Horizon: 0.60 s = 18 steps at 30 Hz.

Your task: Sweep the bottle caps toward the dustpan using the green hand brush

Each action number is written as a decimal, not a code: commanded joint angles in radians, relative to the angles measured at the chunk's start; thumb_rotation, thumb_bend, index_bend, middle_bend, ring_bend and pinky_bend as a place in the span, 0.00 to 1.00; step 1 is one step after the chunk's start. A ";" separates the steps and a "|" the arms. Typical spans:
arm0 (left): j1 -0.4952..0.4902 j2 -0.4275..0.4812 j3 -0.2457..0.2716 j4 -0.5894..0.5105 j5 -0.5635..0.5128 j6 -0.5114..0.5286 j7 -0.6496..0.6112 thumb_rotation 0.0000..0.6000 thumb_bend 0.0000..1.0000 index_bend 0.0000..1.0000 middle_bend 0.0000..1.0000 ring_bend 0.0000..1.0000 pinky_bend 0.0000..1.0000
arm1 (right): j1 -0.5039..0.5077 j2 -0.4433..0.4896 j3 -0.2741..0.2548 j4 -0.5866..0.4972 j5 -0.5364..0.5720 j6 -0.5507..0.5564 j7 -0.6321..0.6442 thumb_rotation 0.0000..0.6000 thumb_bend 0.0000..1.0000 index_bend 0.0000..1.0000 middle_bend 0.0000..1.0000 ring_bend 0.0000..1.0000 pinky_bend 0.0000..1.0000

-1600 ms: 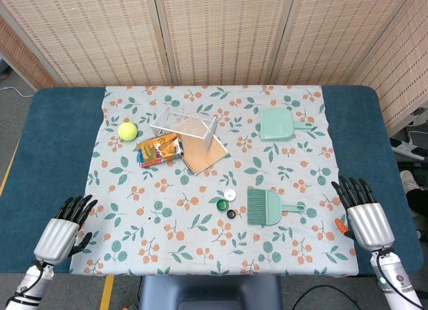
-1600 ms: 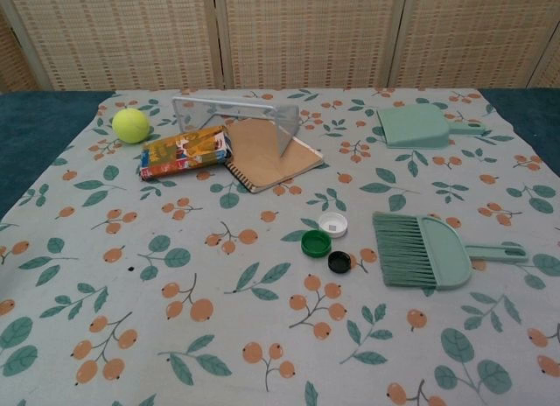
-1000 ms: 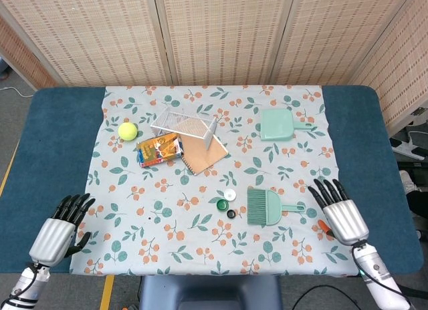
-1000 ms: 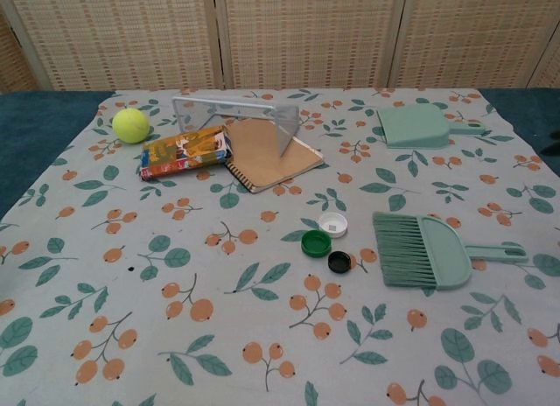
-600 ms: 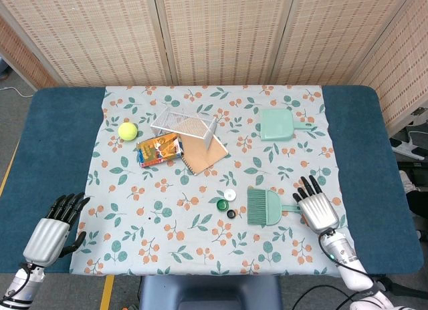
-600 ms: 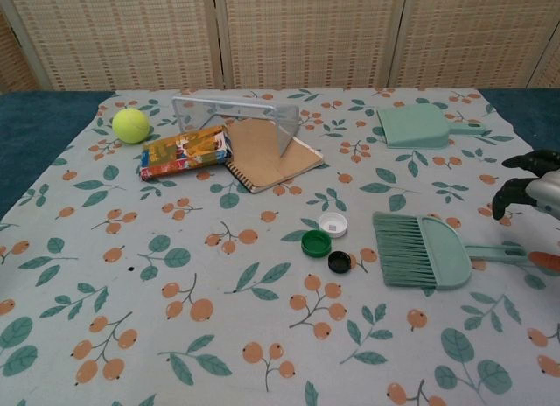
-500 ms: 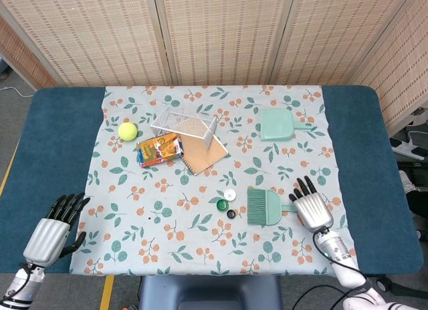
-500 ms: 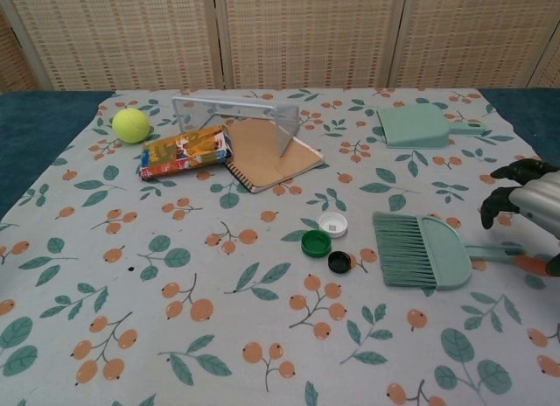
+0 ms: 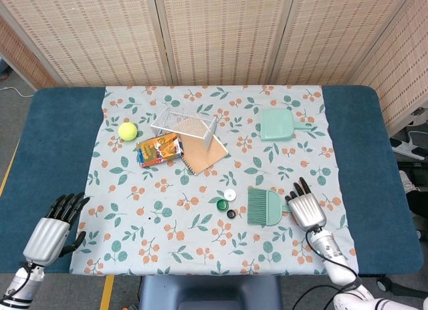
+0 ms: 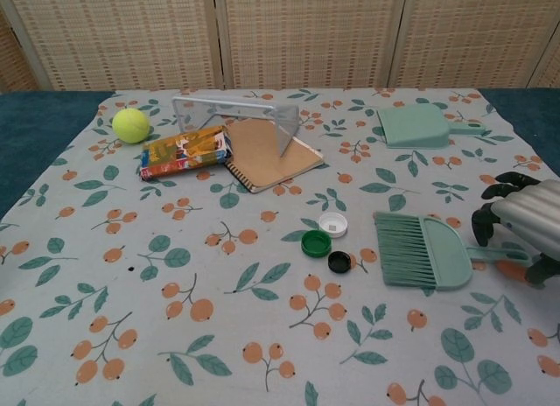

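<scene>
The green hand brush (image 9: pixel 264 207) (image 10: pixel 424 250) lies flat right of centre, bristles pointing left. Just left of the bristles sit three bottle caps: white (image 9: pixel 230 194) (image 10: pixel 333 224), green (image 9: pixel 222 204) (image 10: pixel 316 243) and black (image 9: pixel 231 214) (image 10: pixel 339 262). The green dustpan (image 9: pixel 277 124) (image 10: pixel 416 125) rests at the back right. My right hand (image 9: pixel 305 208) (image 10: pixel 521 218) hovers over the brush's handle, fingers arched down around it but not closed. My left hand (image 9: pixel 48 233) hangs at the table's near left corner with fingers spread, holding nothing.
A tennis ball (image 9: pixel 128 130), a snack packet (image 9: pixel 159 149), a tipped wire basket (image 9: pixel 184 125) and a brown notebook (image 9: pixel 204 151) cluster at the back left. The patterned cloth (image 9: pixel 167 230) covers the table's middle.
My right hand has come in from the table's right edge and now sits over the brush handle. The brush shifted very slightly. My left hand barely moved.
</scene>
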 commanded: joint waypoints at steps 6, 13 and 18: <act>0.000 0.001 -0.002 -0.004 -0.003 -0.002 0.004 1.00 0.39 0.00 0.00 0.00 0.08 | 0.006 -0.009 -0.001 0.005 0.023 -0.011 0.006 1.00 0.29 0.52 0.43 0.19 0.00; 0.001 0.003 -0.002 -0.005 -0.001 0.000 0.003 1.00 0.39 0.00 0.00 0.00 0.08 | 0.000 -0.008 -0.003 -0.010 -0.010 0.047 0.035 1.00 0.37 0.80 0.64 0.40 0.00; 0.003 0.005 -0.002 -0.005 0.000 0.003 0.000 1.00 0.39 0.00 0.00 0.00 0.08 | -0.009 0.011 -0.014 -0.021 -0.054 0.095 0.060 1.00 0.41 0.90 0.72 0.49 0.00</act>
